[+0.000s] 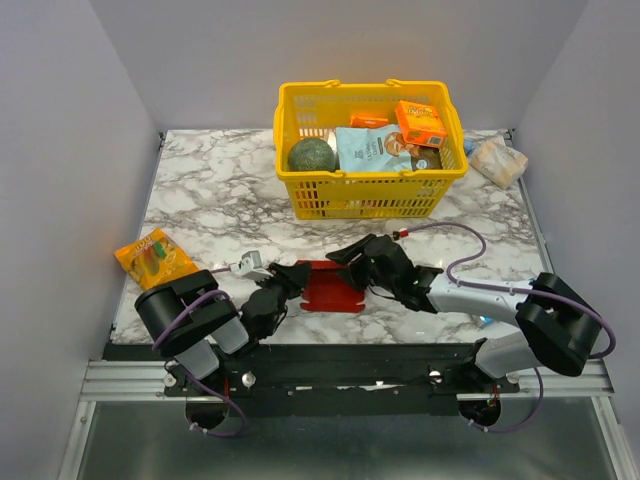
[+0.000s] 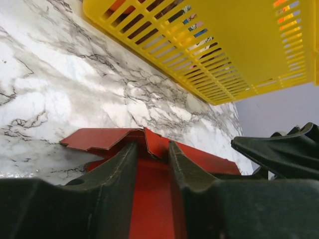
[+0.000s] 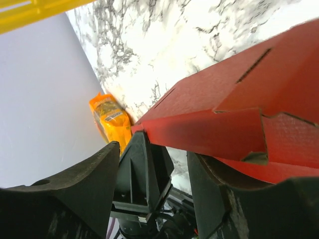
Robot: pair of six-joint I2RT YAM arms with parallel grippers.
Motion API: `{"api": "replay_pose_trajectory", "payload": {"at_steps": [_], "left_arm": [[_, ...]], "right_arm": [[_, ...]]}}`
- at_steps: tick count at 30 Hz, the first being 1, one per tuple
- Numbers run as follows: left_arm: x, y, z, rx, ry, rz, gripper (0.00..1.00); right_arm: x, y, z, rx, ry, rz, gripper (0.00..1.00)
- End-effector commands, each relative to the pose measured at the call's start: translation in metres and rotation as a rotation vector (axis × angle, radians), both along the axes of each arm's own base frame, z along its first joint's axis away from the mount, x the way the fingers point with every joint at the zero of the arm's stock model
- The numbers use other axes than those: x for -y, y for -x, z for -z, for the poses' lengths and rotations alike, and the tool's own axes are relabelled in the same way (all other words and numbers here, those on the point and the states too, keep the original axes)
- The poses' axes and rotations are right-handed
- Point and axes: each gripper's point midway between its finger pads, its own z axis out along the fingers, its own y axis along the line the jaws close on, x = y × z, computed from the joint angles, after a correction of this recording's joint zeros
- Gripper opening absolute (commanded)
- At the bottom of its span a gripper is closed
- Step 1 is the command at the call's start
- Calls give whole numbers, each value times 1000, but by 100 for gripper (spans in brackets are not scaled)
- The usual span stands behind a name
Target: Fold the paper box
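So, count: one red paper box (image 1: pixel 325 290), two grippers, one yellow basket (image 1: pixel 370 190), one orange snack packet (image 1: pixel 153 257).
Box place: near middle of the marble table (image 1: pixel 220 200), between the two grippers, well nearer than the basket.
Box axis: seems to run left to right; it lies mostly flat with one flap raised, and both ends are partly hidden.
Left gripper (image 1: pixel 296 273): at the box's left end, jaws slightly apart, red card under the gap, nothing clamped.
Right gripper (image 1: pixel 345 255): at the box's far right, jaws wide apart, a red panel edge crossing between them.
Snack packet: left, well apart from the box.
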Motion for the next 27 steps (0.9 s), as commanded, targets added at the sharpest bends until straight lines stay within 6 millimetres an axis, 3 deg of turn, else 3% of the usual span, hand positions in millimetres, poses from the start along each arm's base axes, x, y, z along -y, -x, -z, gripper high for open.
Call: {"api": "replay_pose_trajectory", "payload": {"at_steps": [1,20,23,27], "left_arm": [[7,6,-41,125,124,50,48],[17,6,-39,152,59,95,50],[22,6,-40,164,45,117,54],[25,4,-40,175,27,132,66]], "right_arm": [[4,-9,5,-4,36,38,64],[1,-30,-5,62,43,45,50],[-1,-35,-7,84,24,28,45],[-4,-41,-6,97,7,11,40]]}}
